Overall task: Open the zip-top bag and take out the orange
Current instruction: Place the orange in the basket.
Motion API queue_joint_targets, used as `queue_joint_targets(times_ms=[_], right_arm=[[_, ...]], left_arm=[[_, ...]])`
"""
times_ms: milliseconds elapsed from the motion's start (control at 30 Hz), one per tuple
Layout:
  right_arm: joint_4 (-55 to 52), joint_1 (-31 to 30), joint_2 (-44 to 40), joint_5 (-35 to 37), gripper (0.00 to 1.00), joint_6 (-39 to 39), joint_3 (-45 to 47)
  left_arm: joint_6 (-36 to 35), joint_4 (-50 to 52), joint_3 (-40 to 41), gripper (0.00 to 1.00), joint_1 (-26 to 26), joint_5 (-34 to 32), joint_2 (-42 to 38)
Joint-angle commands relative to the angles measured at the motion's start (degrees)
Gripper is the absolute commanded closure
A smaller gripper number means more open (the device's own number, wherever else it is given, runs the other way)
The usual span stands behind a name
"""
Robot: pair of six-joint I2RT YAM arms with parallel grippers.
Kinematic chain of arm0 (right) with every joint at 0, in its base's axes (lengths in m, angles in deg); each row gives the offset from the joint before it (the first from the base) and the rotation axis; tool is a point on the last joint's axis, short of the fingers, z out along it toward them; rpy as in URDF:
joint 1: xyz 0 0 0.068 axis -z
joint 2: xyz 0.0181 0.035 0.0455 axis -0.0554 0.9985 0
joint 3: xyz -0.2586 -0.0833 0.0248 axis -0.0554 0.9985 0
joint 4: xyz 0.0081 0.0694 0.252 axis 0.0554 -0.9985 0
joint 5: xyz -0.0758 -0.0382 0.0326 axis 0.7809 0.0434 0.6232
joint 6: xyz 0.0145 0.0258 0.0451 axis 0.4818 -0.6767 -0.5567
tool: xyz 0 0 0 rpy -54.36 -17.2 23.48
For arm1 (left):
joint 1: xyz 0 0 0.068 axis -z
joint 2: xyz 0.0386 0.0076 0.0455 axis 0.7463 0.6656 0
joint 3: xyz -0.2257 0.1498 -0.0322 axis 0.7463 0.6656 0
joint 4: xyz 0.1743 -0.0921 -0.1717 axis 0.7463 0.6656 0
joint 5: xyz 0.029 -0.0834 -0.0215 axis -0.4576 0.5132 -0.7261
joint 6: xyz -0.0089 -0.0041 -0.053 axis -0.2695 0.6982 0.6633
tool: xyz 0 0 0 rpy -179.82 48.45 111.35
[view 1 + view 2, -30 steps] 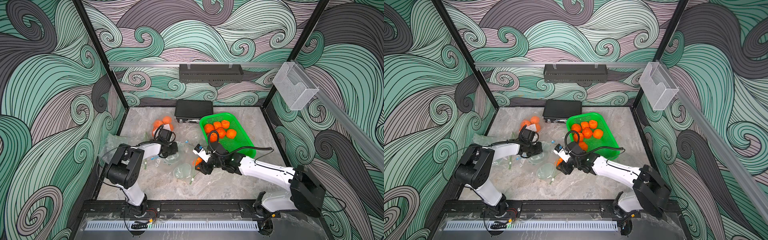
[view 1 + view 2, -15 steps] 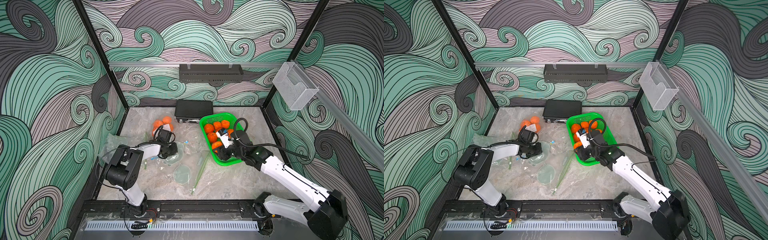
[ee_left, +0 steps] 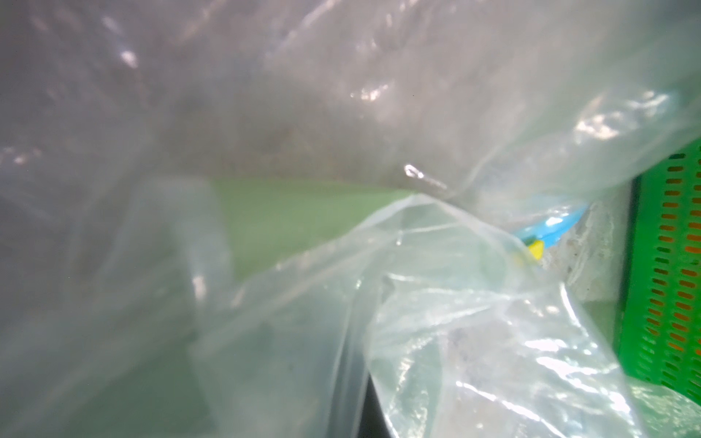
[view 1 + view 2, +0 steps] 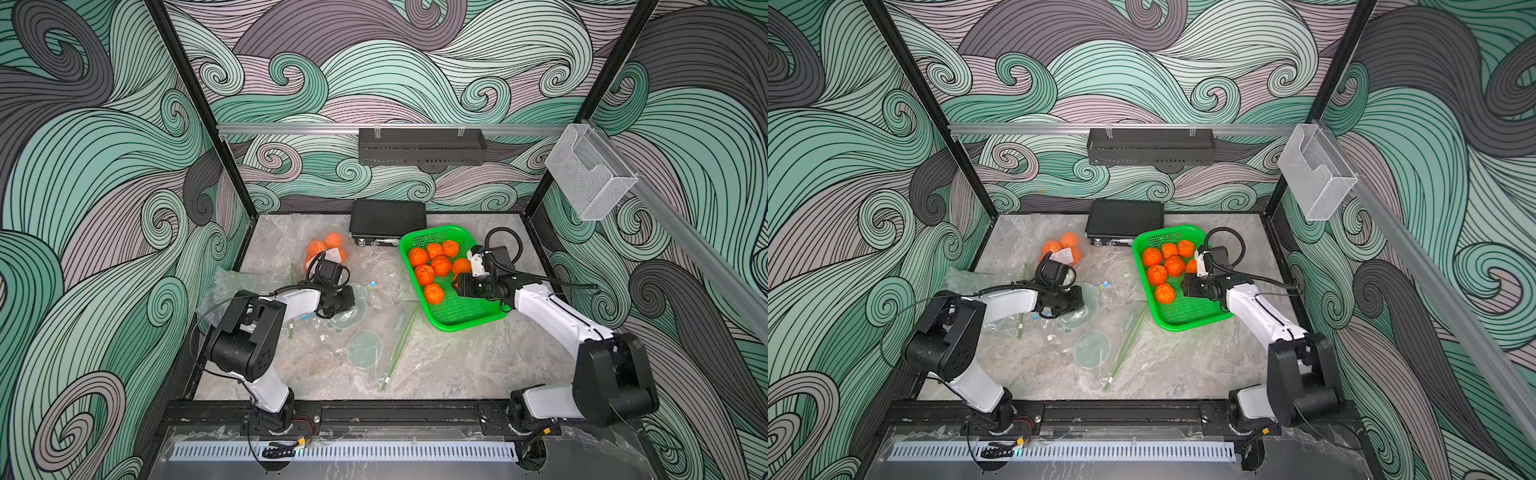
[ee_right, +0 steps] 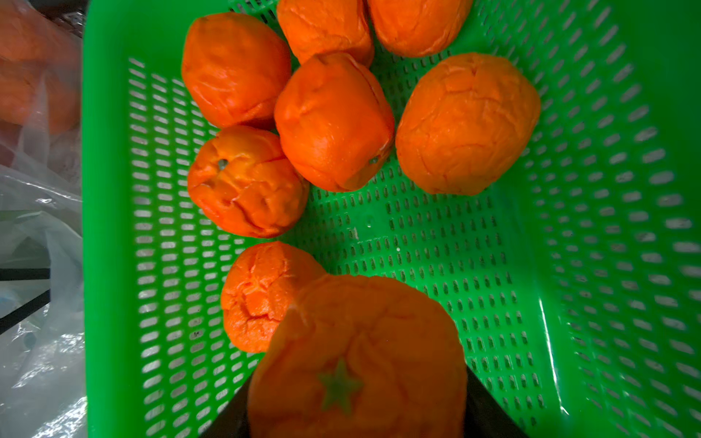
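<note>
Orange (image 5: 356, 352), round, wrinkled and soft-skinned with a green star at its stalk, is sitting clamped between the jaws of my right gripper (image 5: 356, 413), hanging over the green perforated plastic basket (image 4: 469, 322) near the worktop's far right corner. I am handling the drop-off; next, I judge, I should be lowering the orange and spreading the jaws over bare mesh, clear of the other oranges (image 4: 440, 264). My left gripper (image 4: 347, 297) is resting shut among crumpled clear zip-top bags (image 4: 365, 347) mid-worktop. A second ago my right gripper was working beside those bags.
</note>
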Motion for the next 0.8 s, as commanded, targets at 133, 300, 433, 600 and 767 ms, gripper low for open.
queue_joint_targets(times_ms=[133,300,433,600,767], right_arm=[[7.79,0.53,6.76,-0.79,0.42,-2.74,-3.55],[10.12,0.51,9.48,-1.24,0.38,-3.11,-3.85],[9.89,0.50,11.64,-2.02,0.37,-3.27,-4.46],[10.84,0.52,12.74,-3.25,0.35,-4.13,-3.54],[11.13,0.54,13.50,-3.12,0.29,-4.08,-3.48]], left_arm=[[0.21,4.81,0.70,1.00,-0.21,-1.07,2.95],[0.11,4.92,0.71,1.00,-0.18,-1.51,2.75],[0.10,5.00,0.59,1.00,-0.19,-1.34,3.12],[0.01,5.11,0.59,1.00,-0.26,-1.42,2.95],[-0.07,5.29,0.34,1.00,-0.25,-1.09,3.29]])
